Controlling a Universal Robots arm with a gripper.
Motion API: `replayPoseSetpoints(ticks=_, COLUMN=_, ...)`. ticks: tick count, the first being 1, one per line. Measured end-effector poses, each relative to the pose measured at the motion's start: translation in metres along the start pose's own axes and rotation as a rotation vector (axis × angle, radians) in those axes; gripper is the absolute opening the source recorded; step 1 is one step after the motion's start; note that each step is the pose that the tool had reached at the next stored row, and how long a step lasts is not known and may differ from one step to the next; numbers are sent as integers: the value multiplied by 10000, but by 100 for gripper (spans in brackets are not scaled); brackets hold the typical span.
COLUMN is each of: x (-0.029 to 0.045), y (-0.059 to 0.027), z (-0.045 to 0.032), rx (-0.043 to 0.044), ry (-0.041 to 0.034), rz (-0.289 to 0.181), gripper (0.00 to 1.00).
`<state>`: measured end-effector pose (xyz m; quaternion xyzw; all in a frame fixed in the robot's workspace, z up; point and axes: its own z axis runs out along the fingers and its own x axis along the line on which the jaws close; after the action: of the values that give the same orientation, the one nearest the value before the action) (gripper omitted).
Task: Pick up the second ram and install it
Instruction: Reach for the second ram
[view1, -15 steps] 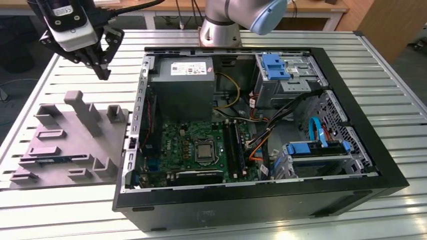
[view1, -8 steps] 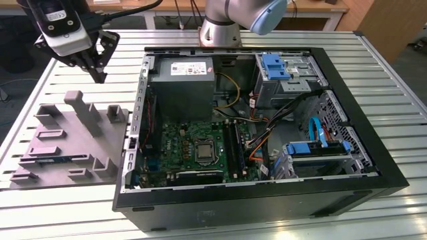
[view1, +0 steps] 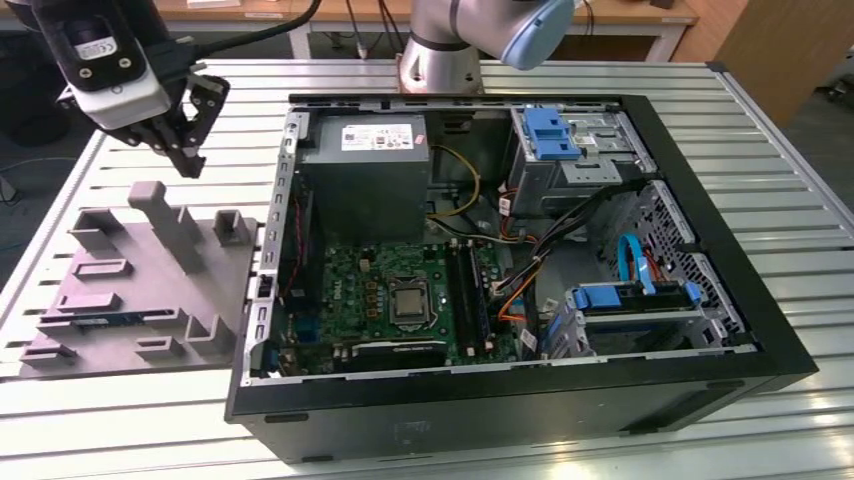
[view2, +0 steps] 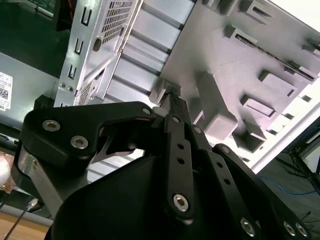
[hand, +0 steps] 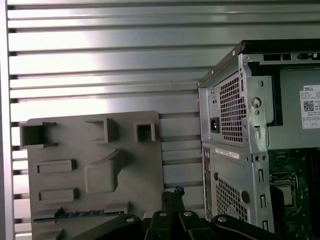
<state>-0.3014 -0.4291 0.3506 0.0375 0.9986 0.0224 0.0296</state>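
Hanging in the air over a slatted, ribbed aluminium table (view1: 120, 420), the black metal linkage gripper (view1: 191, 165) has its two fingers drawn together at the tips with nothing between them, as both wrist views show (view2: 172, 98) (hand: 172, 194). Below it sits a matte grey moulded plastic tray (view1: 147, 270), all blocky posts and rectangular pockets. The gripper hovers near the tray edge that faces the open black steel computer case (view1: 534, 410). The second ram, a thin flat blue circuit-board stick (hand: 75, 213), lies on its edge in a long narrow slot of that tray. From the exterior view it is only a sliver of blue (view1: 118, 319) on the exterior view's left. The gripper is clear of it. Inside the case lies a green motherboard (view1: 387, 275) beside a plain grey boxy power supply (view1: 363, 190).
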Motion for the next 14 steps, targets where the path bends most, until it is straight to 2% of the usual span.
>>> replayPoseSetpoints(ticks=14, x=163, y=-215, z=70, rx=1, ry=1, rz=1, gripper=11)
